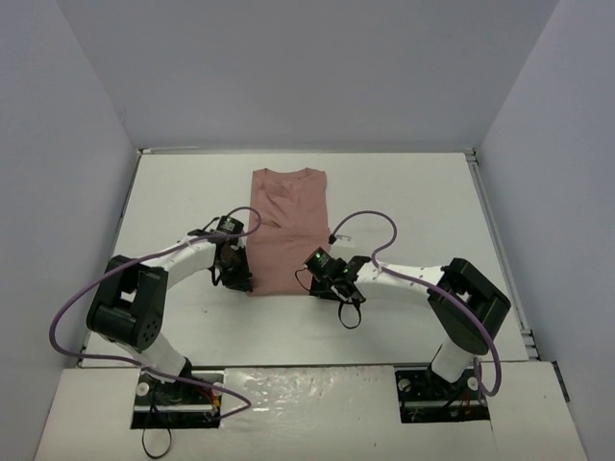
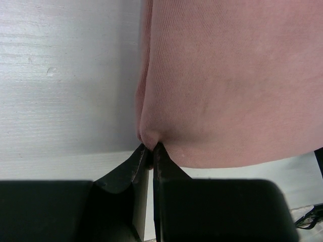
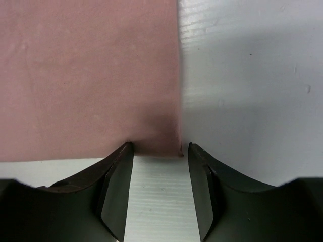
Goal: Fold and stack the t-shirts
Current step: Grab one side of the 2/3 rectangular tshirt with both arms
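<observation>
A white table (image 1: 413,202) is enclosed by pale grey walls (image 1: 307,67). A salmon-pink t-shirt (image 1: 288,226), folded into a narrow strip, is laid mid-table, collar at the far end. Only in the left wrist view is the left pincer (image 2: 151,147) seen clamped on the puckered near left corner. In the right wrist view the right pincer (image 3: 159,147) is seen apart, astride the near right corner.

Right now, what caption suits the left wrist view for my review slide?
Left gripper pinches the near corner of the pink t-shirt, fabric puckering at the pinch, on the white table.
</observation>
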Controlling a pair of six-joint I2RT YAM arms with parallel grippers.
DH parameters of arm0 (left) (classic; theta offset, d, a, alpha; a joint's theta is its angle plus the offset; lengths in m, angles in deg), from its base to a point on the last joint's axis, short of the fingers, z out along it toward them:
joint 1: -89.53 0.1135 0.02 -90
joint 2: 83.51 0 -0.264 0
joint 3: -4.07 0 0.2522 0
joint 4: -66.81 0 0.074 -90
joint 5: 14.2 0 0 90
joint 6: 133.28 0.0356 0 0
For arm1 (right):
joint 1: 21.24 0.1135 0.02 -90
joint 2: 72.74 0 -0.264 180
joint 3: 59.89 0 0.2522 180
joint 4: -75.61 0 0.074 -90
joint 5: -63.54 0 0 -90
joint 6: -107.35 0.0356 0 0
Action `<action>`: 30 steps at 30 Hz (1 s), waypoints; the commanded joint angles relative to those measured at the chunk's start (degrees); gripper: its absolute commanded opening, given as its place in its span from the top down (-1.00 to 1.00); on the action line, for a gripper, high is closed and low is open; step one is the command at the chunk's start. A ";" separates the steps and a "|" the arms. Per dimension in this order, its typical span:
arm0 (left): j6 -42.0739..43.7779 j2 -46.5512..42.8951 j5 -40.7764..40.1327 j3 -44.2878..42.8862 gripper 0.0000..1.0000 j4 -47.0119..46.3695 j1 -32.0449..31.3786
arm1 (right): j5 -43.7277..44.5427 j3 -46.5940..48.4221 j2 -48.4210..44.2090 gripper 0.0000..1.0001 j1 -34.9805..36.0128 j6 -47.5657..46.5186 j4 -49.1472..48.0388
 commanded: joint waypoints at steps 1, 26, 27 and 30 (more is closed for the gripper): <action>0.31 3.25 -2.73 2.81 1.00 -2.18 -0.71 | 2.05 1.65 2.87 0.14 0.00 1.13 0.51; -4.57 -19.67 6.56 12.16 1.00 8.42 -1.66 | -1.57 -3.57 -8.63 1.00 6.58 -0.64 15.29; -6.21 -23.54 6.57 13.04 1.00 9.36 -2.23 | -1.66 -3.71 -9.97 1.00 7.74 0.17 16.55; -7.90 -29.25 6.01 12.33 1.00 13.37 -2.99 | -1.93 -2.79 -12.25 1.00 9.20 1.45 20.60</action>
